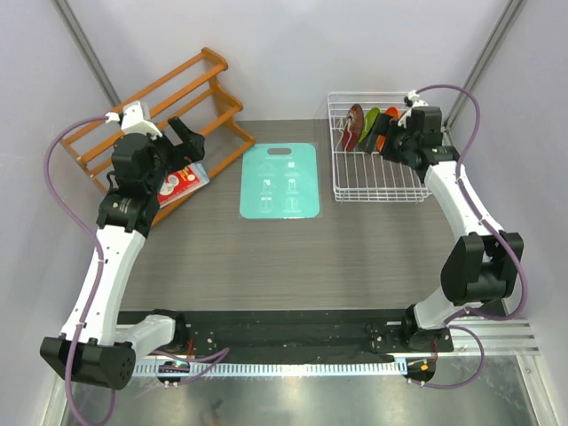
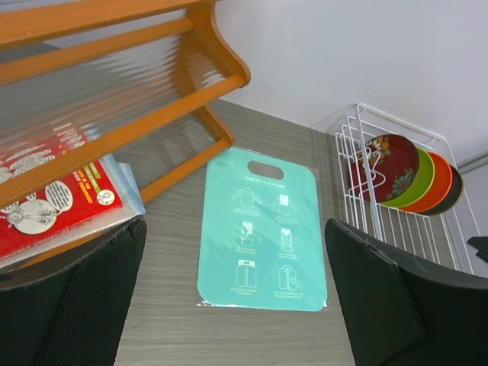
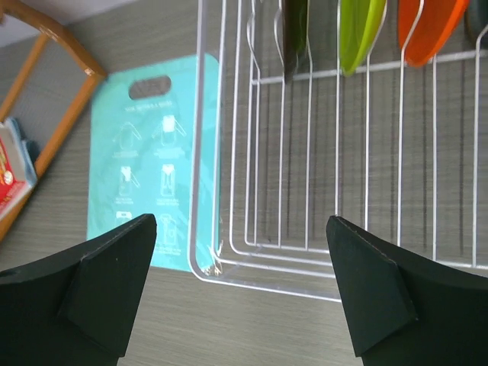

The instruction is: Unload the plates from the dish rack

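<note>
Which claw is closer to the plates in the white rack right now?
Right. The right claw hangs over the wire rack, close to the plates. The left claw is far across the teal board, by the wooden rack.

Both arms reach forward, elbows bent. The left claw gapes wide, and the right claw is spread wide too.

The dish rack is glossy white coated wire, its 4 plates smooth glazed ware, the teal board sleek plastic, the slatted rack varnished wood, the table matt woodgrain.
</note>
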`<state>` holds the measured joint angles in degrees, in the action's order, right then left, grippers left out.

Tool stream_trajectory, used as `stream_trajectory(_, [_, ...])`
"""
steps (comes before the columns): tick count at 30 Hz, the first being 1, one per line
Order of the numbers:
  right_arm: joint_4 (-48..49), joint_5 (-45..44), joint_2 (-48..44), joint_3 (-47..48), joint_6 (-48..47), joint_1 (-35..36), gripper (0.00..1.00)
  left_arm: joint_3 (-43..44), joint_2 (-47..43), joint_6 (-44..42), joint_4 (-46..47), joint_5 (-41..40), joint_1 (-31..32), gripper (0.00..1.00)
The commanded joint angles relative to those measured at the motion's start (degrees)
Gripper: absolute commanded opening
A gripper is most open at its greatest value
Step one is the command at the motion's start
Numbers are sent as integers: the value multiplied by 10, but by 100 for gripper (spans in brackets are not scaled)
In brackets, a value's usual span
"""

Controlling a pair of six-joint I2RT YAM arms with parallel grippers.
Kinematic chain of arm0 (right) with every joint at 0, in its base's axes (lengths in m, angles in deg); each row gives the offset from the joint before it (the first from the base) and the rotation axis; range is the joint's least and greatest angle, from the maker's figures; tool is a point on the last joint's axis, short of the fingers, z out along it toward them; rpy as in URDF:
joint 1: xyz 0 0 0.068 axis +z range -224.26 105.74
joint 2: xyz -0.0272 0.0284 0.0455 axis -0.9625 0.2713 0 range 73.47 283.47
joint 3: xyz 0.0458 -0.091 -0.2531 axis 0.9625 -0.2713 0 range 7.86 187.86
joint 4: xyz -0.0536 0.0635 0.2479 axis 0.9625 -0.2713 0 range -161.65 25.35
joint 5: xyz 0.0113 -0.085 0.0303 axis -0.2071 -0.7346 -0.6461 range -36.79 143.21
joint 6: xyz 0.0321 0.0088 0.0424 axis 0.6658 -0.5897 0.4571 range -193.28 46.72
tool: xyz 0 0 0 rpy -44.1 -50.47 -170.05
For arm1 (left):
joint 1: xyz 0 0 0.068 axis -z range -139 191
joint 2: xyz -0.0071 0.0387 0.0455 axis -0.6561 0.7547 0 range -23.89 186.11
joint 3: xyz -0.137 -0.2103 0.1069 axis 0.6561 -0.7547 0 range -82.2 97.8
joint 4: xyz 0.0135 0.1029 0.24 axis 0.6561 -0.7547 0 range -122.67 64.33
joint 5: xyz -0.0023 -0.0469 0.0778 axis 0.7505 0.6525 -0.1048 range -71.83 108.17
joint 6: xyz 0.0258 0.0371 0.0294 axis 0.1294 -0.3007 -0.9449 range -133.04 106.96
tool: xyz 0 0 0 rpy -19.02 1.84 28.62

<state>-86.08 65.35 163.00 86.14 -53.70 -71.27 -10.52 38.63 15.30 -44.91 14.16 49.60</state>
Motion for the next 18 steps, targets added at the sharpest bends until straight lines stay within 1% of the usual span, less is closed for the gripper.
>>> stream_trajectory(1, [22,-5,-31,79,-16,-2,100,-19,-16,-16,29,40,-3,99])
stream_trajectory(2, [25,-12,-33,79,-16,-2,100,-26,-20,-21,40,55,-2,100])
stream_trajectory(3, [32,-8,-31,79,-15,-2,100,-33,-23,-14,54,52,-3,100])
stream_trajectory(5, [29,15,-22,97,-37,-2,100,-44,-28,-8,63,28,-3,99])
stream_trajectory(7, [7,4,-6,117,-35,-3,100,-42,-27,-6,61,25,-3,100])
stream_trajectory(11, [12,5,4,127,-47,-3,100,-21,-6,-21,40,55,-3,99])
stream_trajectory(15, [-9,-28,25,158,-63,-2,100,-5,11,-32,19,45,-3,100])
stream_trajectory(17, [-28,-40,42,185,-73,-1,98,-3,19,-32,18,12,-3,100])
stream_trajectory(18, [-37,-69,49,195,-75,3,98,-2,23,-32,18,9,-3,100])
